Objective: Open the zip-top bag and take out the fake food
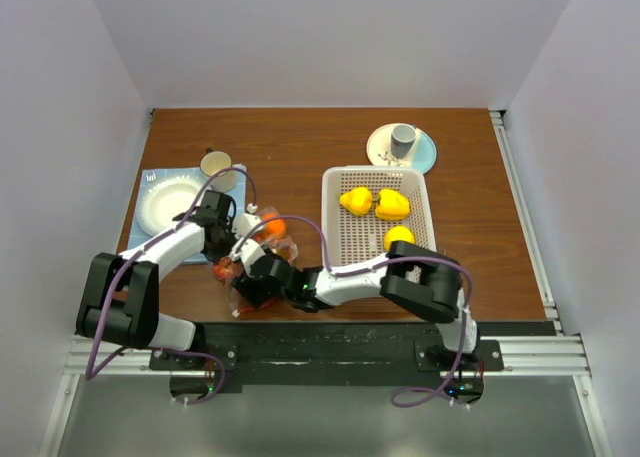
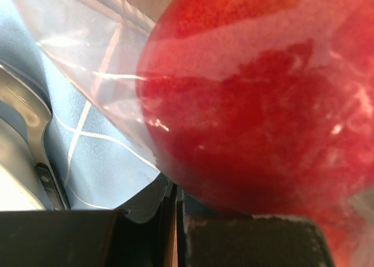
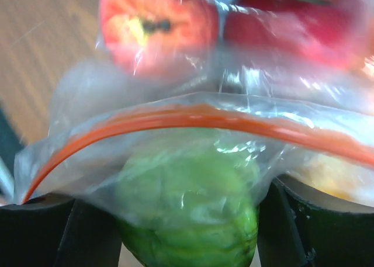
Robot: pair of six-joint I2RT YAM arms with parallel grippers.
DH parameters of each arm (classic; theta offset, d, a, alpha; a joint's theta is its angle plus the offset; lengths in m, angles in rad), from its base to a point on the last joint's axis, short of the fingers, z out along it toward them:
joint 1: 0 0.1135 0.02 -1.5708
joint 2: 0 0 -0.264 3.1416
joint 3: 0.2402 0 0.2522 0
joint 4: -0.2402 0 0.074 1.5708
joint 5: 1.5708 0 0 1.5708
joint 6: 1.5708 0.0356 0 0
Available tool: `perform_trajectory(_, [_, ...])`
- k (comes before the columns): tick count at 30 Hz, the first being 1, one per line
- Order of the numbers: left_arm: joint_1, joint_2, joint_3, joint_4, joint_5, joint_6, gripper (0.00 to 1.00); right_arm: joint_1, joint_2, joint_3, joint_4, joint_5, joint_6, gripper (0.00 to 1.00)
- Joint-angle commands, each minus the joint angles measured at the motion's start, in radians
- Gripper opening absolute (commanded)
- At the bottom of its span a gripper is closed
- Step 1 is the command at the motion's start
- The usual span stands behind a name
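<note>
**Caller:** Where is the bag, and what room is around it?

**Operator:** I see the zip-top bag (image 3: 245, 106) at the table's (image 1: 300, 147) near edge, just left of the white basket (image 1: 340, 249). Bare wood lies open beyond it.

**Caller:** And the tools?

**Operator:** My left tool (image 2: 176, 220) is closed, pinching the bag's clear film beside a red piece of fake food (image 2: 263, 103). My right tool (image 3: 181, 200) stands wide, its fingers either side of a green piece (image 3: 187, 179) inside the bag.

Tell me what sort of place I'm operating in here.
Probably a robot test cell rather than a kitchen. Plain white walls box in a small wooden table, a metal rail runs along its near edge, and the white basket holds glossy toy food.
</note>
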Motion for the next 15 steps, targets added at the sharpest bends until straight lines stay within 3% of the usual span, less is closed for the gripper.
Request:
perform_trajectory(1, [-0.004, 0.043, -0.04, -0.011, 0.024, -0.006, 0.08, 0.002, -0.23, -0.073, -0.042, -0.023, 0.004, 0.32])
perform_trajectory(8, [-0.004, 0.066, -0.036, 0.004, 0.018, -0.012, 0.07, 0.001, -0.515, -0.158, -0.252, -0.065, -0.008, 0.36])
perform_trajectory(12, [-0.004, 0.061, -0.031, -0.001, 0.018, -0.013, 0.07, -0.014, -0.647, -0.237, -0.314, 0.18, 0.002, 0.41])
perform_trajectory(13, [-0.004, 0.056, -0.031, -0.001, 0.018, -0.012, 0.07, -0.028, -0.667, -0.282, -0.323, 0.372, 0.022, 0.44])
perform_trajectory(15, [-0.004, 0.053, -0.03, -0.005, 0.02, -0.012, 0.07, -0.109, -0.701, -0.316, -0.35, 0.501, 0.097, 0.44])
